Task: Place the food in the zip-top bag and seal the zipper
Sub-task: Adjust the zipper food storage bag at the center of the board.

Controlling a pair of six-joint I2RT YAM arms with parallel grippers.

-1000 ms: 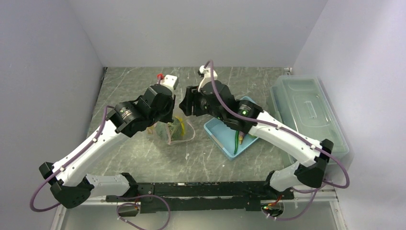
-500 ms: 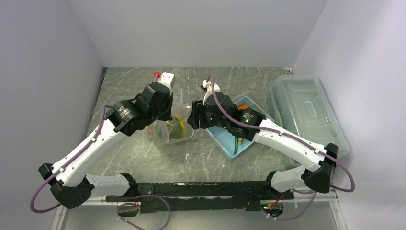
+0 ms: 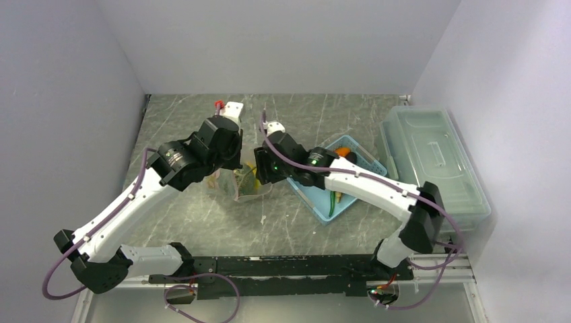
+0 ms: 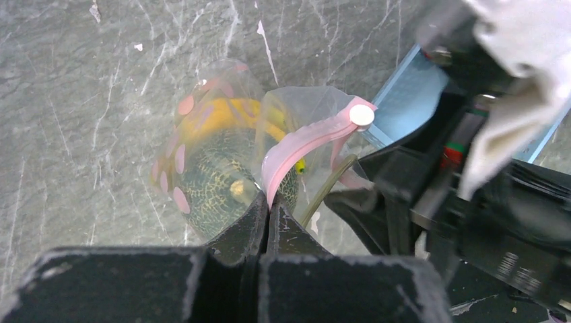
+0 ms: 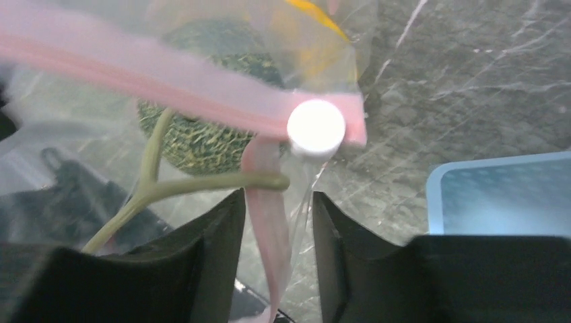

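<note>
The zip-top bag [image 3: 246, 182] stands on the table between both arms, its mouth up. Through the clear plastic show a netted melon [image 4: 215, 182] and a yellow banana bunch [image 4: 225, 114]. A long thin green stem [image 5: 202, 183] sticks out of the mouth. My left gripper [image 4: 268, 210] is shut on the pink zipper [image 4: 303, 141], which ends in a white round tab [image 4: 362, 115]. My right gripper [image 5: 276, 225] is open, and a hanging loop of the zipper [image 5: 168, 79] lies between its fingers [image 5: 222, 232] with a gap on both sides. An orange carrot [image 3: 343, 152] lies in the basket.
A light-blue basket [image 3: 304, 188] sits right of the bag, under my right arm, with a green stem [image 3: 332, 202] in it. A large clear lidded box [image 3: 431, 161] fills the right side. Grey walls close in the table at the back and sides.
My right arm has come down to the bag's mouth and its jaws have narrowed a little. The left gripper has kept its hold.
</note>
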